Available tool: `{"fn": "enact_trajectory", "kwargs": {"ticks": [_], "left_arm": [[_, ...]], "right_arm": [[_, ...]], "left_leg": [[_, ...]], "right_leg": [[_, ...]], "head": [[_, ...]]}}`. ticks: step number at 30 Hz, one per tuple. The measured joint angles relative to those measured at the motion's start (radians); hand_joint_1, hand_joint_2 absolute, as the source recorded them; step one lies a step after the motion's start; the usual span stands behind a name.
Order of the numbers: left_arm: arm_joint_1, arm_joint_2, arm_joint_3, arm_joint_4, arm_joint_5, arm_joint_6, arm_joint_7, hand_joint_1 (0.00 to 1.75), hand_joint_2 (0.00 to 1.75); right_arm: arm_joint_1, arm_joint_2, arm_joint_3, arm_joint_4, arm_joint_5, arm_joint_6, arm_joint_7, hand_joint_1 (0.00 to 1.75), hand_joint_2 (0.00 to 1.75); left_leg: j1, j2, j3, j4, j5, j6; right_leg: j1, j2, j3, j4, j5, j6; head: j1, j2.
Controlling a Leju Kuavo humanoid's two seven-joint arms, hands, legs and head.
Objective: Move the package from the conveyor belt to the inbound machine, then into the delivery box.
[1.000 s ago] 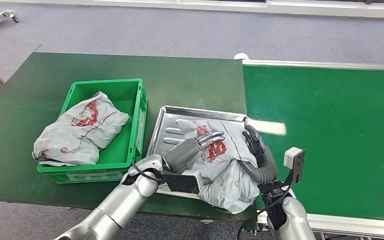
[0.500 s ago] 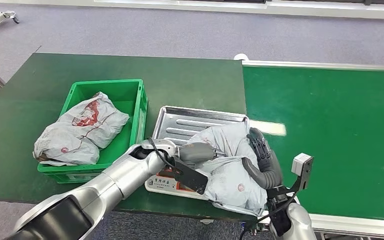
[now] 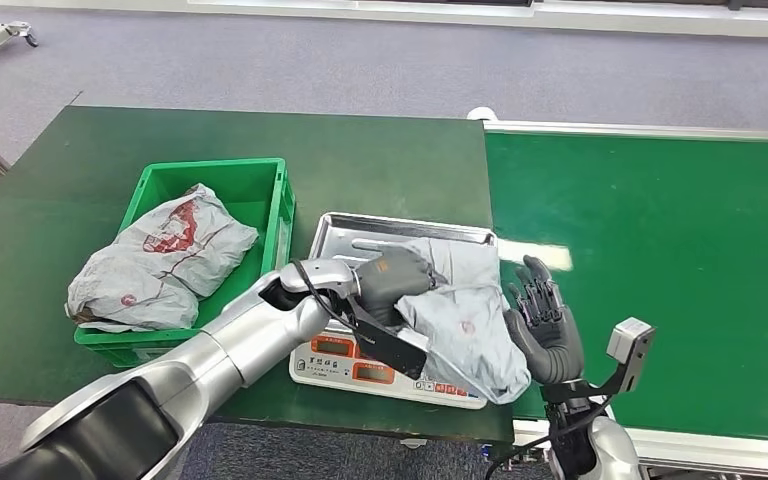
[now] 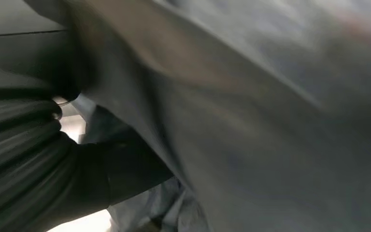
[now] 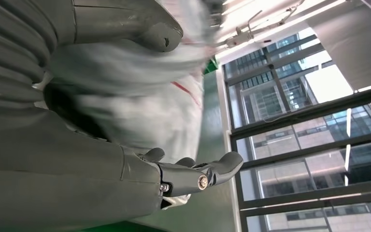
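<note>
The package (image 3: 465,325), a crumpled grey bag with a small red mark, lies on the steel tray (image 3: 360,240) of the scale (image 3: 345,362), its outer end hanging over the scale's edge toward the belt (image 3: 660,260). The left hand (image 3: 398,277) rests on top of the package at its inner end, fingers curled down into the grey film; whether they actually pinch the film cannot be told from the head view. In the left wrist view the hand (image 4: 34,159) appears as a dark ribbed shape pressed against blurred grey package (image 4: 251,121) material, and its grip is likewise unclear. The right hand (image 3: 540,320) stands just beside the package on the belt side, palm facing the bag, fingers spread and upright, holding nothing; contact with the bag cannot be confirmed. In the right wrist view the hand (image 5: 193,176) shows extended fingers with the white-grey package (image 5: 140,92) blurred just beyond them. Beyond the left arm, on the far side from the right hand, a green crate (image 3: 260,200) sits on the tabletop (image 3: 380,160), touching or just beside the scale, and holds two more grey bags (image 3: 160,260) with red printing. The scale's front panel shows orange displays below the left wrist.
</note>
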Motion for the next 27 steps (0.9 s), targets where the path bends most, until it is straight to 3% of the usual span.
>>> {"fn": "enact_trajectory", "kwargs": {"ticks": [6, 11, 17, 22, 27], "left_arm": [[-0.042, 0.063, 0.016, -0.261, -0.211, 0.058, 0.17, 1.75, 1.75], [-0.055, 0.1, 0.05, -0.396, -0.302, 0.095, 0.21, 1.75, 1.75], [-0.043, 0.147, 0.122, -0.446, -0.371, 0.166, 0.257, 1.75, 1.75], [0.047, 0.222, 0.246, -0.427, -0.476, 0.33, 0.324, 1.75, 1.75], [0.188, 0.307, 0.45, -0.375, -0.577, 0.496, 0.364, 1.75, 1.75]], "right_arm": [[0.034, 0.011, -0.028, -0.004, 0.002, 0.044, 0.002, 0.0, 1.75], [0.037, 0.028, -0.044, -0.004, 0.017, 0.046, 0.004, 0.0, 1.75], [0.045, 0.042, -0.081, -0.012, 0.022, 0.039, 0.014, 0.0, 1.75], [0.083, 0.055, -0.122, -0.046, 0.031, 0.033, 0.029, 0.0, 1.75], [0.142, 0.075, -0.161, -0.09, 0.038, 0.04, 0.033, 0.0, 1.75]], "left_leg": [[0.0, 0.0, -0.001, 0.0, 0.0, 0.0], [0.0, 0.0, -0.001, 0.0, 0.0, 0.0], [0.0, 0.0, -0.001, 0.0, 0.0, 0.0], [0.0, 0.003, 0.0, -0.001, -0.001, -0.001], [0.0, 0.008, 0.001, -0.002, -0.003, -0.004]], "right_leg": [[0.0, 0.0, -0.001, 0.0, 0.0, 0.0], [0.0, 0.0, -0.001, 0.0, 0.0, 0.0], [0.0, 0.0, -0.001, 0.0, 0.0, 0.0], [0.0, 0.003, -0.001, 0.0, -0.001, -0.001], [0.002, 0.009, -0.002, 0.001, -0.002, -0.003]], "head": [[0.0, 0.0], [0.0, 0.0], [0.0, 0.0], [0.0, 0.0], [0.0, 0.0]]}}
